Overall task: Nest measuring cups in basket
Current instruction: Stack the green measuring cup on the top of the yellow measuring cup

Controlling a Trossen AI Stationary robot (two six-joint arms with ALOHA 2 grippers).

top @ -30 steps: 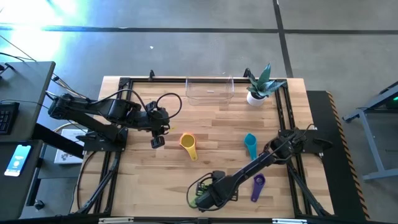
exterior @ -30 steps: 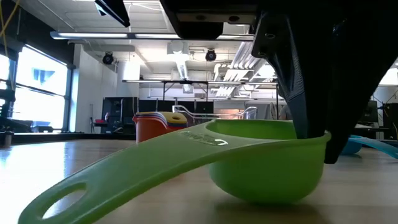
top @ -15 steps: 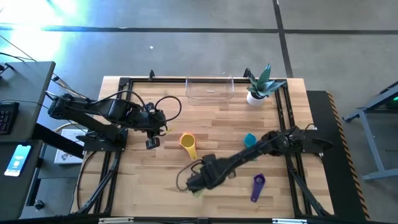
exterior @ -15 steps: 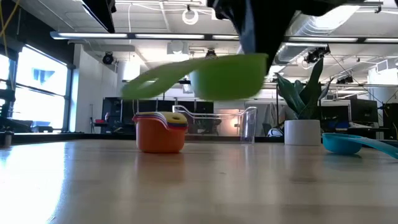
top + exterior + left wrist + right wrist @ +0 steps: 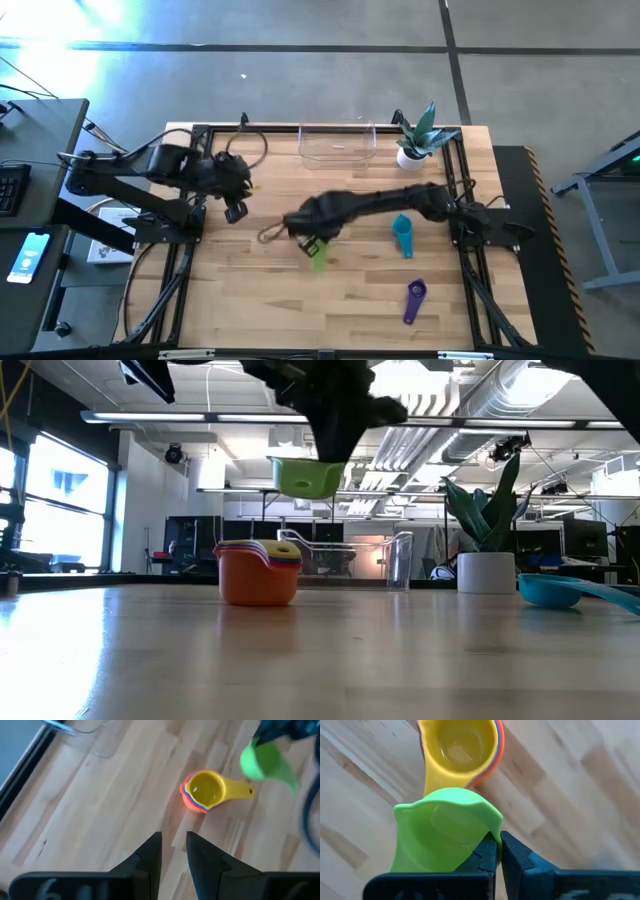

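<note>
A green measuring cup (image 5: 440, 837) hangs in the air with my right gripper (image 5: 498, 851) shut on it. It is just above and beside a stack of cups with a yellow one on top (image 5: 461, 744), which stands on the table (image 5: 258, 573). In the high view my right arm covers that stack, and only the green handle (image 5: 317, 256) shows. A teal cup (image 5: 403, 236) and a purple cup (image 5: 414, 299) lie on the table to the right. The clear basket (image 5: 338, 146) stands at the far edge. My left gripper (image 5: 173, 851) hovers open at the left, holding nothing. My right gripper pinches the wall of the green cup's bowl at its rim (image 5: 492, 827), one finger inside the bowl and one outside. The fingers come from above, pointing down. The cup is lifted clear of the table (image 5: 305, 477), mouth up, its handle toward the near edge.
A white plant pot (image 5: 413, 152) stands right of the basket at the far right corner. Black rails (image 5: 452, 190) run along the table's sides. Bare wood lies near the front edge (image 5: 250, 310).
My right gripper has lifted the green cup off the table near the front edge. It has carried the cup up and toward the far edge until it is over the stack, rolling its wrist on the way. My left gripper has drawn back a little toward the left and far edges.
</note>
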